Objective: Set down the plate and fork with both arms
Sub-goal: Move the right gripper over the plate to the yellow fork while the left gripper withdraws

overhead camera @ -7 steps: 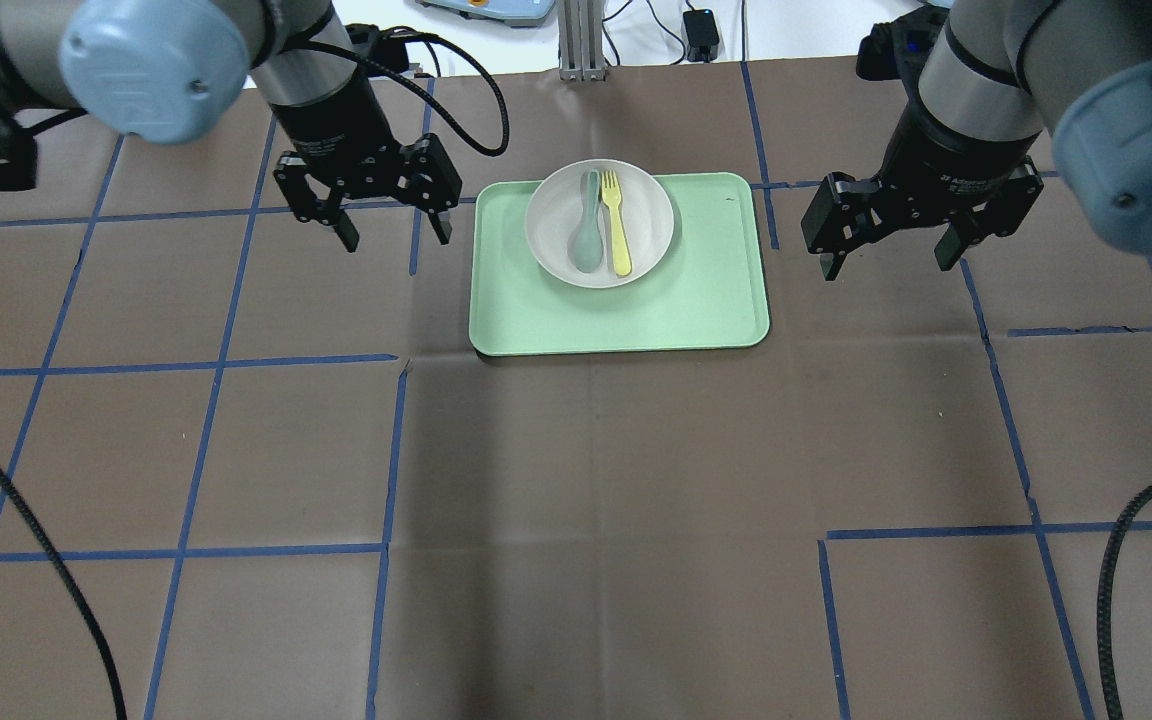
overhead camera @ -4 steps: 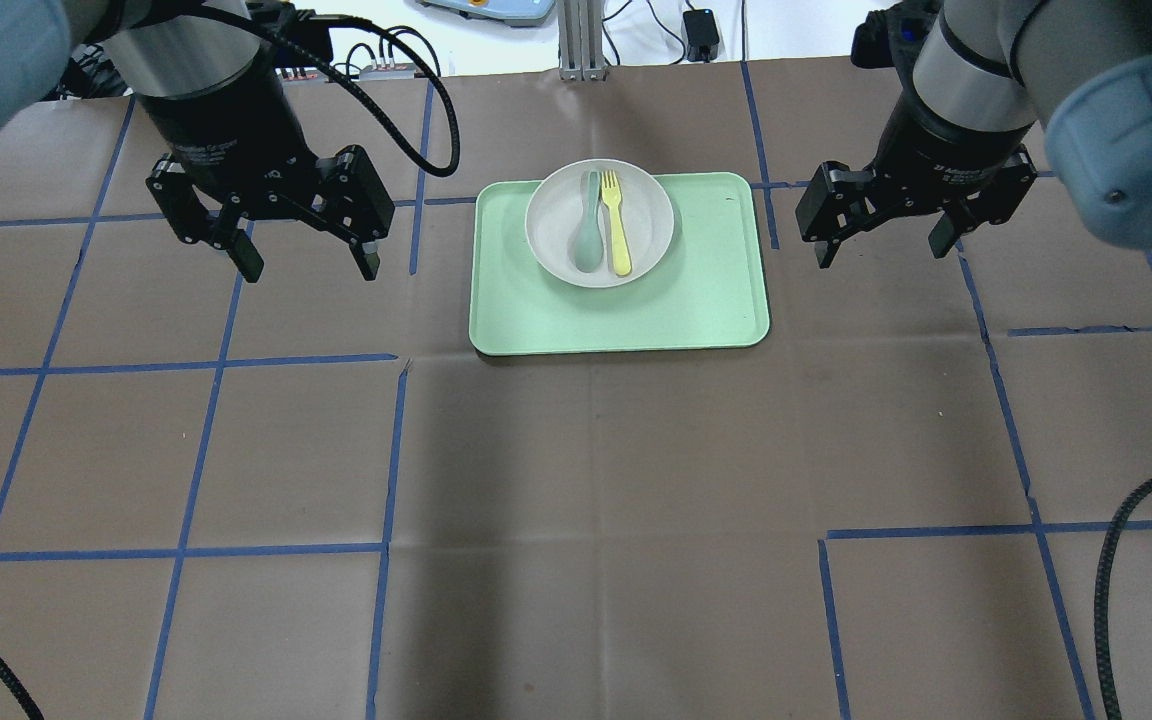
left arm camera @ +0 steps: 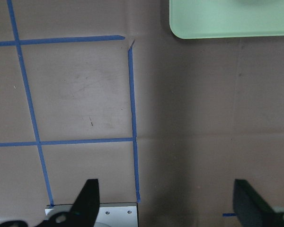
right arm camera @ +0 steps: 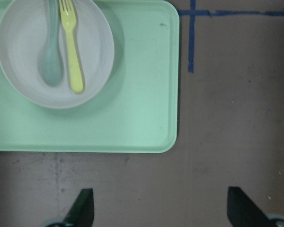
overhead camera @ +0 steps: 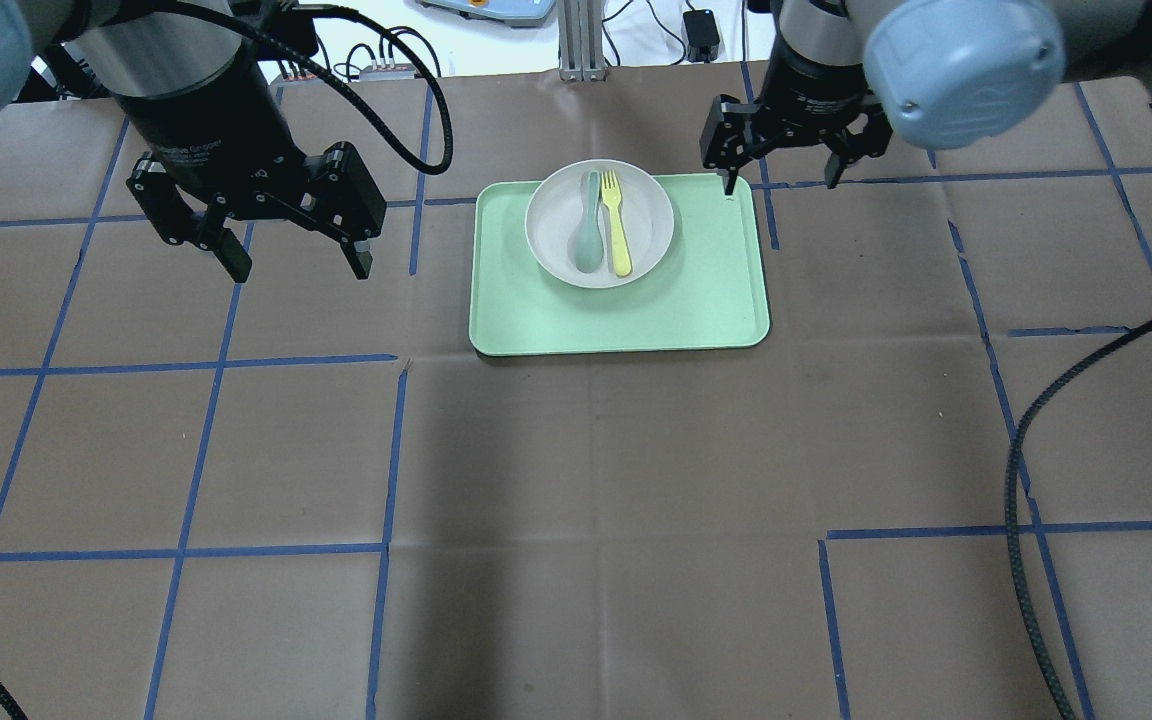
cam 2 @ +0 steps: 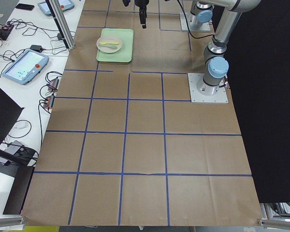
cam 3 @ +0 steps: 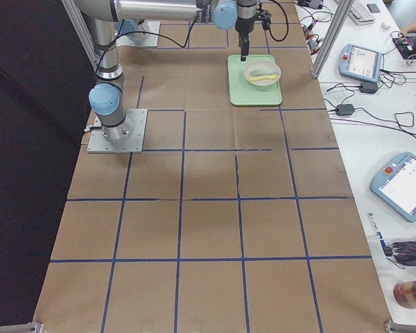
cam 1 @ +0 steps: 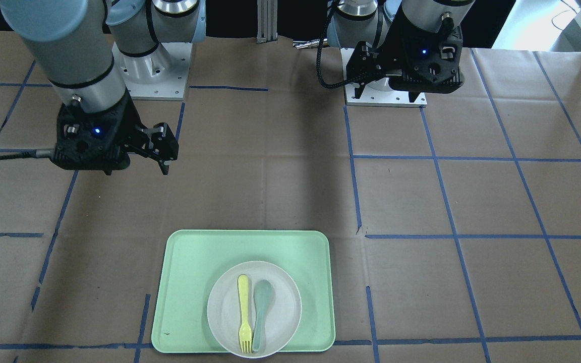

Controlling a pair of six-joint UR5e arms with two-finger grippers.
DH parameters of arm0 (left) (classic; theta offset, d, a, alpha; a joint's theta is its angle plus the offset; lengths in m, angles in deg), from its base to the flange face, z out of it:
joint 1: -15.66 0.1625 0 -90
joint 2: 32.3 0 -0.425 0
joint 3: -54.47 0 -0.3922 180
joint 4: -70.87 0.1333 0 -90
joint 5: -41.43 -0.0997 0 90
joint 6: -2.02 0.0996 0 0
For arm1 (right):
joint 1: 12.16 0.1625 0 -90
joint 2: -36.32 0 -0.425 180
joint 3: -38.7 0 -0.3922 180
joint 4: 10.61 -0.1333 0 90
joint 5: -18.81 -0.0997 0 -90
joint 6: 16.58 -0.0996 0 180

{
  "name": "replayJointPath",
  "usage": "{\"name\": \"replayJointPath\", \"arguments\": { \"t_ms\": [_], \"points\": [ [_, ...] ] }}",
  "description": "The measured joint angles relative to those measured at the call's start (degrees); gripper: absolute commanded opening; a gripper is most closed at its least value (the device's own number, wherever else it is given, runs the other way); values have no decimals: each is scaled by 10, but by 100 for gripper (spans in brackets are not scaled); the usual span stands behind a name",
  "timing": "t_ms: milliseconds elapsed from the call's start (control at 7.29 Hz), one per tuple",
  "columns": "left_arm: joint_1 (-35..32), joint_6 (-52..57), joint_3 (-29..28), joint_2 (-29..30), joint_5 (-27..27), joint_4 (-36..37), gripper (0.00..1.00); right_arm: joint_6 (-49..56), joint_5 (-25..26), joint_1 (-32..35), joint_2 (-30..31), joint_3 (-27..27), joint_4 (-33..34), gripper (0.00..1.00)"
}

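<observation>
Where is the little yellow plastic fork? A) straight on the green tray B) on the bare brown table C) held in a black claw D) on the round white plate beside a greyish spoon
D: the pale-yellow plastic fork lies on the round off-white plate beside the grey-green spoon.

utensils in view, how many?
2. The fork and the spoon lie side by side on the plate, which sits on the tray. No others visible.
</observation>
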Motion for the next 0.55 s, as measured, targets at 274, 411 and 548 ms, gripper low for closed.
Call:
{"name": "replayJointPath", "arguments": {
  "t_ms": [274,411,548],
  "points": [
    [1,0,8,2,0,7,100,-43,3,46,-100,-98,8,100],
    [1,-1,15,2,0,12,100,-53,4,57,-143,-139,9,96],
    [1,-1,28,0,0,26,100,-61,5,63,-181,-172,14,92]
  ]
}}
